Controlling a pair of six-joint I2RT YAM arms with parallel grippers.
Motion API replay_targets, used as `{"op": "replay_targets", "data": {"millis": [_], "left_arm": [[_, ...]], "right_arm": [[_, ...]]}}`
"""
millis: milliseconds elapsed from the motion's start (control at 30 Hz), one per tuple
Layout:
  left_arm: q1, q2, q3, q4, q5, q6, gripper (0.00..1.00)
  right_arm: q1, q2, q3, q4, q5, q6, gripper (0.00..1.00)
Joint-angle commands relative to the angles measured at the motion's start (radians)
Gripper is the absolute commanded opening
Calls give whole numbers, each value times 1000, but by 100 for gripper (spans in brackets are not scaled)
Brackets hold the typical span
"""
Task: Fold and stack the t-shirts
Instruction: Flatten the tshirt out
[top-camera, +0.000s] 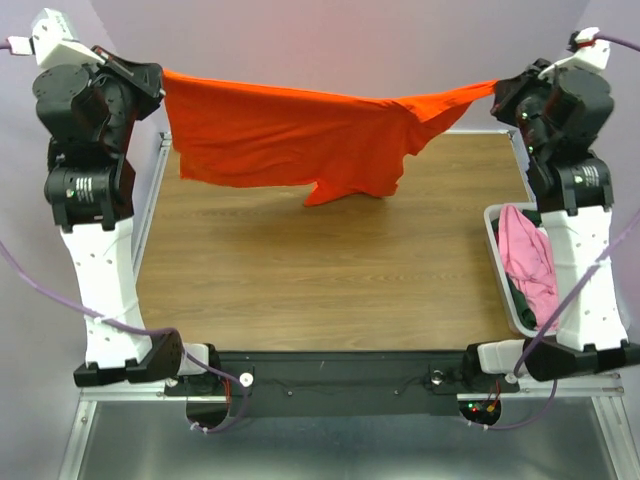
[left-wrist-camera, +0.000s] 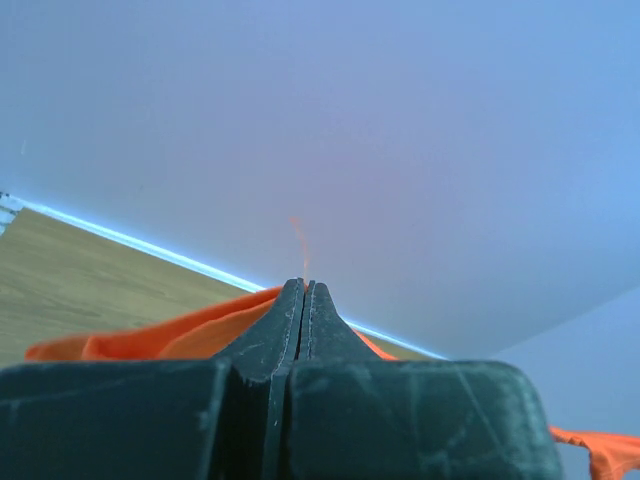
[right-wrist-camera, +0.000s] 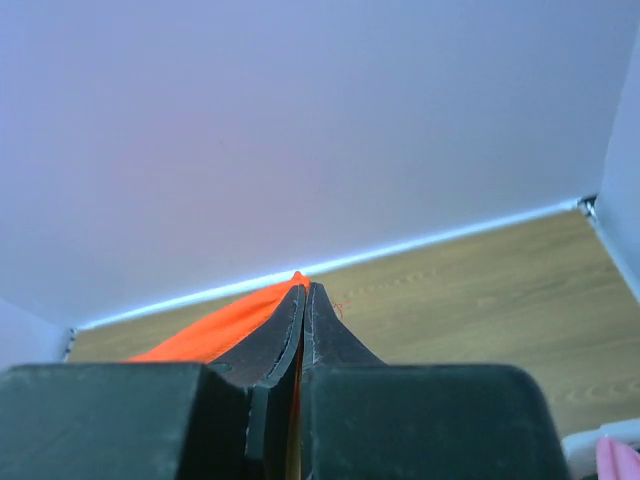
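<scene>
A bright orange t-shirt (top-camera: 290, 135) hangs stretched in the air above the far half of the wooden table (top-camera: 300, 280). My left gripper (top-camera: 160, 82) is shut on its left end, high at the far left. My right gripper (top-camera: 497, 92) is shut on its right end, high at the far right. The cloth sags between them, and a sleeve droops to about (top-camera: 335, 190). In the left wrist view the fingers (left-wrist-camera: 285, 330) are pressed together with orange cloth (left-wrist-camera: 150, 340) spilling out to the left. In the right wrist view orange cloth (right-wrist-camera: 220, 325) shows beside the shut gripper (right-wrist-camera: 304, 295).
A white plastic bin (top-camera: 497, 250) stands at the table's right edge, behind the right arm. It holds a pink t-shirt (top-camera: 525, 255) on top of a dark green one (top-camera: 520, 295). A white wall rises behind the table.
</scene>
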Motion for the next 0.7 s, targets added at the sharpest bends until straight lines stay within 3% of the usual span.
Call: {"op": "replay_targets", "data": {"millis": [0,267,400,667], "left_arm": [[7,-75,31,17,4,49,0],[7,-38,26,48,6,61,0],[7,39,43,84,52,44,0],[7,325,277,115,142,15,0]], "right_arm": [[-7,-69,64,34,49,-58,1],[-7,-13,142,71,72,-89,1],[-8,110,224,106,49,-92,1],[-7,364,439,183,35,-112,1]]}}
